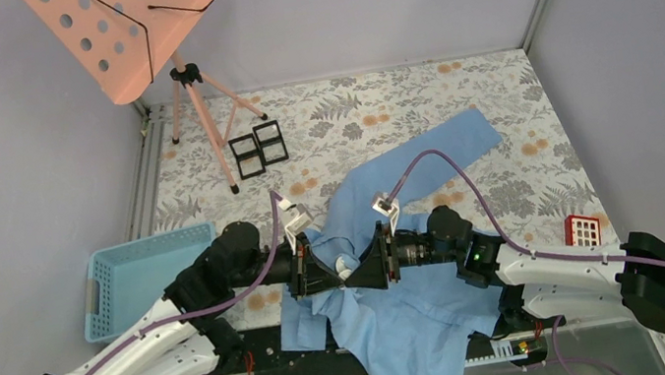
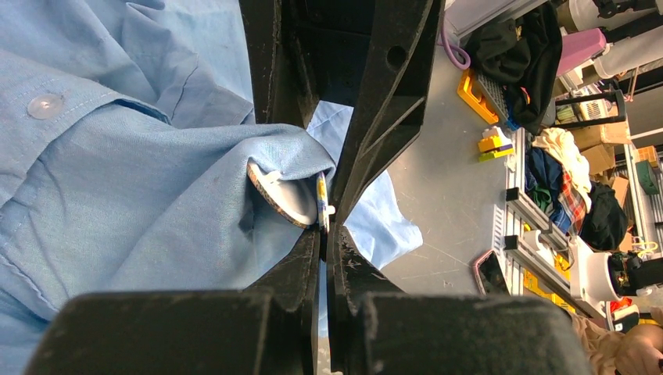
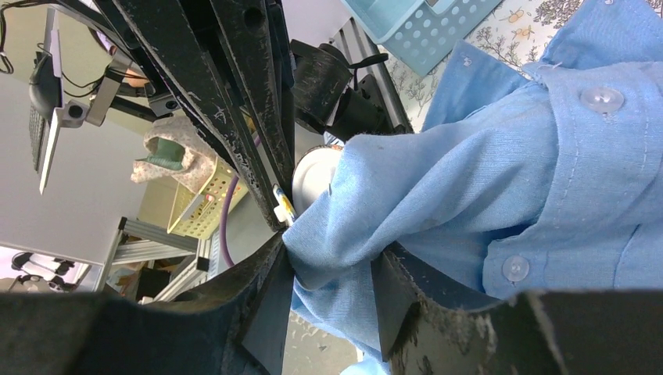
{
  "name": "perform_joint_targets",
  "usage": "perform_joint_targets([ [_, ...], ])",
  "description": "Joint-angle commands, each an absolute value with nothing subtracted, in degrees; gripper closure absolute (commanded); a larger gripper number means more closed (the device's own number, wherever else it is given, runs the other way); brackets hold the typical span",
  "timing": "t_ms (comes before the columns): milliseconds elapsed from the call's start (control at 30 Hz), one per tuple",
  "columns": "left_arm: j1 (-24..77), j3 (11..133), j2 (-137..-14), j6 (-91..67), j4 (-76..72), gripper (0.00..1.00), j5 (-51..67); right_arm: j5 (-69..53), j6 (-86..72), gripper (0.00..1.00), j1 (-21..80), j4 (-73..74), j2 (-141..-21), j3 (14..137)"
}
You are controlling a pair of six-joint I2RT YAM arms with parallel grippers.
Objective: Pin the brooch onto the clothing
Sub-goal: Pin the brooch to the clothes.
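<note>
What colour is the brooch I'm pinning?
Mostly white, with a dark patterned edge; the brooch shows best in the left wrist view.

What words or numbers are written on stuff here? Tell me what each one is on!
No text can be read in any view.
On the round white brooch with patterned rim: only rim markings, too small to read.
On the light blue button-up shirt: no label showing.
On the small red and white gridded object: too small to tell.
On the background clutter in the wrist views: blurred, nothing legible.

Pink stand (image 1: pixel 126 29), blue basket (image 1: pixel 99 282), black frames (image 1: pixel 259 149)
</note>
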State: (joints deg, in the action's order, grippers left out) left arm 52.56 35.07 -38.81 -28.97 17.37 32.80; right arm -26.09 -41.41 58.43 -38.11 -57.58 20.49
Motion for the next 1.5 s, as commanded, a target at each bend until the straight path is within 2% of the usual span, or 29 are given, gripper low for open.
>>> perform_joint_targets([
  [0,53.14,35.47,-37.09,-30.09,13.36,1.00,37.88,-19.75,-41.34,0.55,56.74,-39.96,-57.61,19.52],
  [533,53.10,35.50,-36.70,-30.06,14.21,1.00,35.11,-18.11,-41.15,0.53,55.99,-38.36,-55.31,18.62],
  [633,53.09,35.56,-37.09,-29.97,17.14,1.00,29.59,-18.95,-40.69,0.45,55.99,-36.34,-53.87,19.40],
  [800,53.16,35.41,-38.06,-31.16,19.66,1.00,25.13,-16.82,-38.05,0.22,55.99,-27.48,-47.14,21.59],
  [833,53.10,35.56,-37.96,-31.49,20.13,0.93,24.45,-15.68,-37.07,0.18,55.99,-24.42,-45.39,22.46],
  [900,53.09,36.63,-37.76,-31.88,22.17,0.55,22.08,-11.46,-34.32,0.14,55.99,-13.12,-41.93,25.22],
  [1000,53.04,40.15,-38.15,-31.76,28.33,0.11,17.73,-1.74,-28.93,0.08,55.99,4.37,-38.00,32.61],
  [1033,53.00,41.79,-38.53,-31.62,30.64,0.03,16.01,1.84,-27.46,0.06,55.99,9.55,-37.27,35.17],
  [1233,52.51,52.11,-43.38,-31.50,41.93,0.01,6.54,18.20,-23.29,0.02,55.99,31.81,-36.71,47.64],
  [1367,50.46,56.93,-48.38,-32.97,47.75,0.01,-1.59,25.30,-25.24,0.00,55.88,39.36,-37.59,51.78],
  [1467,45.79,56.24,-51.09,-34.64,48.81,0.01,-4.23,28.08,-27.53,0.00,55.27,43.25,-39.95,53.75],
])
